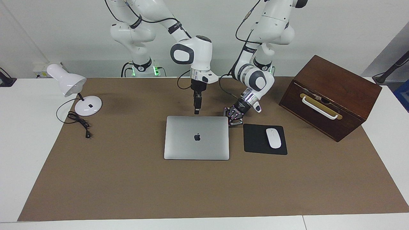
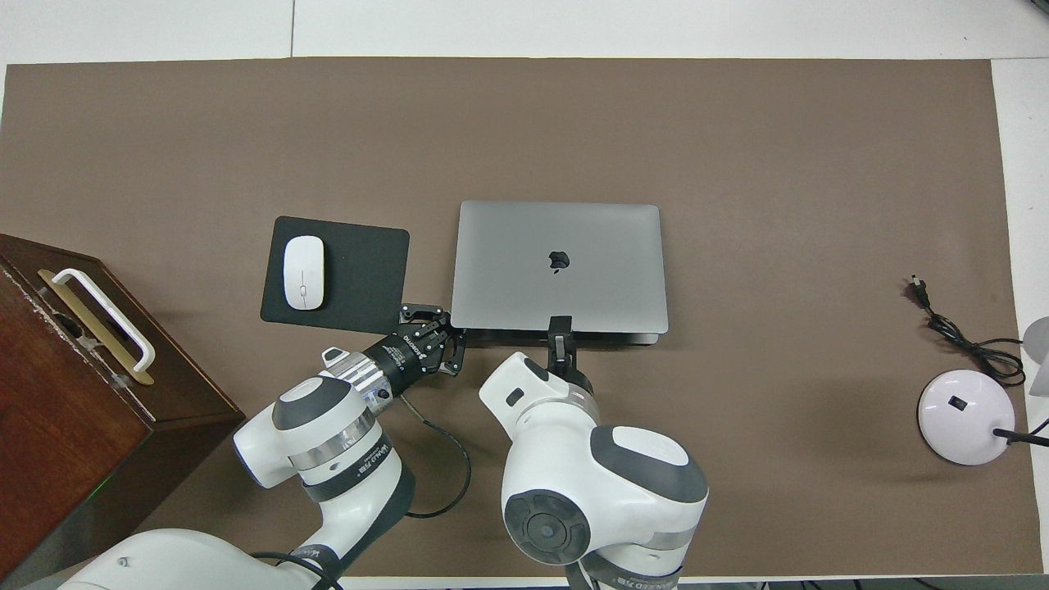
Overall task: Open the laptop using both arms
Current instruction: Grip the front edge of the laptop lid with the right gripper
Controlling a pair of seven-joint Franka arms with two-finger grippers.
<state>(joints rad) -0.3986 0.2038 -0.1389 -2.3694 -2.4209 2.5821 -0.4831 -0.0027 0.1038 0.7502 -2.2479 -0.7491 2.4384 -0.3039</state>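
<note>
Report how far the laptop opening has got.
Done: both grippers are at the laptop's edge nearest the robots. In hand: the left gripper sits low at its corner beside the mouse pad; the right gripper points down at mid-edge. Left: the lid is only partly raised, not yet fully open.

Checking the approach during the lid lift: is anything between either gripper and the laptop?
Nothing visible. The right gripper hangs at the laptop's robot-side edge; the left gripper sits by its corner, beside the mouse pad.

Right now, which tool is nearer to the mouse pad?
Left. The left tool is by the laptop's corner beside the mouse pad; the right tool is over the laptop's robot-side edge.
</note>
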